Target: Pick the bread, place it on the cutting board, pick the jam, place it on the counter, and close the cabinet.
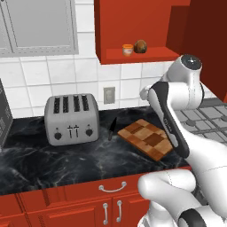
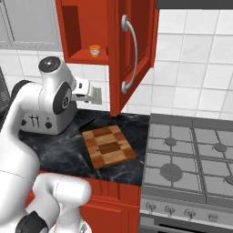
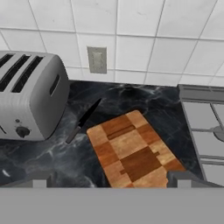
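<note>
Left to right on the counter (image 1: 53, 162): toaster (image 1: 71, 118), knife (image 1: 112, 128), cutting board (image 1: 147, 138) bare, stove (image 2: 191, 159) — all apart. Up on the open cabinet (image 1: 133, 26) shelf sit the jam (image 1: 127, 49) and, just right of it, the bread (image 1: 140, 46). Hand (image 3: 111, 180) hangs above the board's near end, fingers spread apart, holding nothing.

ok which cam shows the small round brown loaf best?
The left base view: the small round brown loaf sits in plain sight on the open red wall cabinet's shelf, beside the tiny orange jam jar. In the right base view the jar shows there instead; the hand view looks down at the checkered wooden cutting board.
</note>
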Controlling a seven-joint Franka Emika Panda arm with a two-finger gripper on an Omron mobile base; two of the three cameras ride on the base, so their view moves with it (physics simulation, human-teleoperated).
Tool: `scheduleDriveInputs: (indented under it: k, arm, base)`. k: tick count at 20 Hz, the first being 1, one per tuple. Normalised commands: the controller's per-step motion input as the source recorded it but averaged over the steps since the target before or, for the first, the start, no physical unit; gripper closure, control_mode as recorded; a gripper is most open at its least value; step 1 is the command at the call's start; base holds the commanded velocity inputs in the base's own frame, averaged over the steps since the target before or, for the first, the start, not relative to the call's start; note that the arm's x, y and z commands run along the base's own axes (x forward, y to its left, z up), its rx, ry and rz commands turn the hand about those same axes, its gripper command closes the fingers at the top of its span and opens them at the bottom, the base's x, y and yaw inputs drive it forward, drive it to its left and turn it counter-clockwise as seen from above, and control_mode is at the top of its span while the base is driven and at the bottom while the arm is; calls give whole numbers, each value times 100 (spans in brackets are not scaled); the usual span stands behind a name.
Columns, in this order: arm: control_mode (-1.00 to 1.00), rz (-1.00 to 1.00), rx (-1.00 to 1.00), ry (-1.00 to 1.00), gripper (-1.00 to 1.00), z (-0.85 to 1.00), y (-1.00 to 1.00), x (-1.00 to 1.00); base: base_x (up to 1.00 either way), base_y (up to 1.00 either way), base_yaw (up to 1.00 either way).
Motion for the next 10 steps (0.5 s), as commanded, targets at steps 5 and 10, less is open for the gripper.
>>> scheduleDriveInputs:
  k: [5,10]
  arm:
    - [-100,0,0,0,-100,11,0,0]
    - [-100,0,0,0,-100,12,0,0]
  base:
    - [0,0,0]
    - [0,0,0]
